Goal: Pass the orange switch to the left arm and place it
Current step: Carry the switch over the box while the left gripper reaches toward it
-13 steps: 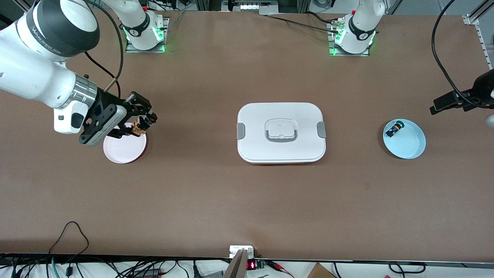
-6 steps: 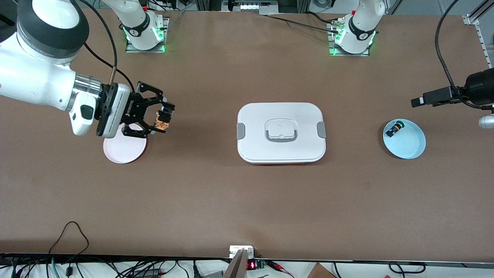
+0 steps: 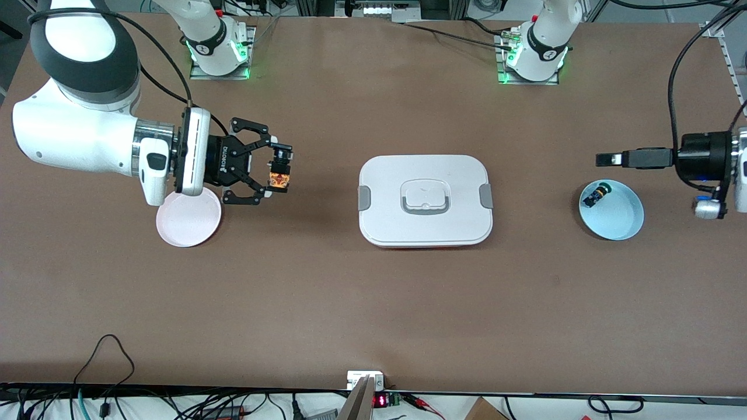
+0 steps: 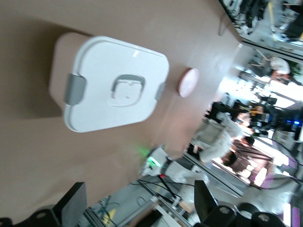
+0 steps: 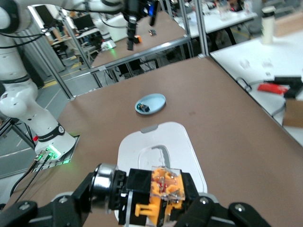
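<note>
The right gripper (image 3: pixel 274 173) is clamping the orange switch (image 3: pixel 278 177) in the air over bare table, between the pink plate (image 3: pixel 188 221) and the box (image 3: pixel 425 200). The left gripper (image 3: pixel 610 158) is hanging with its jaws apart above the blue plate (image 3: pixel 618 219). The box is lying squarely between the two grippers, so the handover is probably calling for a path over or around it.

We see a brown surface (image 3: pixel 327 303). A pink plate (image 3: pixel 189 224) sits at mid-left of the frame. A pale blue plate (image 3: pixel 618 219) at mid-right holds a small green-capped switch (image 3: pixel 596 194).
</note>
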`<action>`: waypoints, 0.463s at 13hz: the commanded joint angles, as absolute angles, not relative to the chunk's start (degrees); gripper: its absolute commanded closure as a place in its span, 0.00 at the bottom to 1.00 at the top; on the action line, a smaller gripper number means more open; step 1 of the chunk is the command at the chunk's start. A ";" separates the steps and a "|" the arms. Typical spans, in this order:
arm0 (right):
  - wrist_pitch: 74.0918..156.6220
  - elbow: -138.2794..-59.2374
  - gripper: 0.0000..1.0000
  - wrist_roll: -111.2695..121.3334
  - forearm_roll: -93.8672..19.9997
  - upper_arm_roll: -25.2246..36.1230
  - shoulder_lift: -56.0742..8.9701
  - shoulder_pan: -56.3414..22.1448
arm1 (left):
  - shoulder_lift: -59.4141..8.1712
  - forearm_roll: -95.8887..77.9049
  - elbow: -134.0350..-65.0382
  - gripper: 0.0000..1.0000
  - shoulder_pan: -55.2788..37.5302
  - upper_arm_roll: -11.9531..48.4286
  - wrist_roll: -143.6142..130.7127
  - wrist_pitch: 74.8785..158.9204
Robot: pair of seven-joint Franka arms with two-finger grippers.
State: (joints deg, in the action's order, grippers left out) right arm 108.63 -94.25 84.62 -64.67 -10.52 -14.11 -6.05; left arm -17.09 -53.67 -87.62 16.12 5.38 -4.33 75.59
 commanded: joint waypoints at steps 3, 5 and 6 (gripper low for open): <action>107.32 -94.83 0.86 98.95 -77.75 -10.55 -15.46 -7.11 | -18.63 -66.86 -91.66 0.00 14.34 5.80 -3.16 73.74; 108.19 -94.92 0.86 99.14 -82.77 -10.46 -16.96 -8.87 | -18.28 -71.52 -94.12 0.00 13.27 7.72 -2.82 75.66; 108.45 -94.92 0.87 100.27 -85.49 -10.46 -17.75 -10.44 | -17.76 -71.89 -94.91 0.00 13.27 10.26 -1.77 78.81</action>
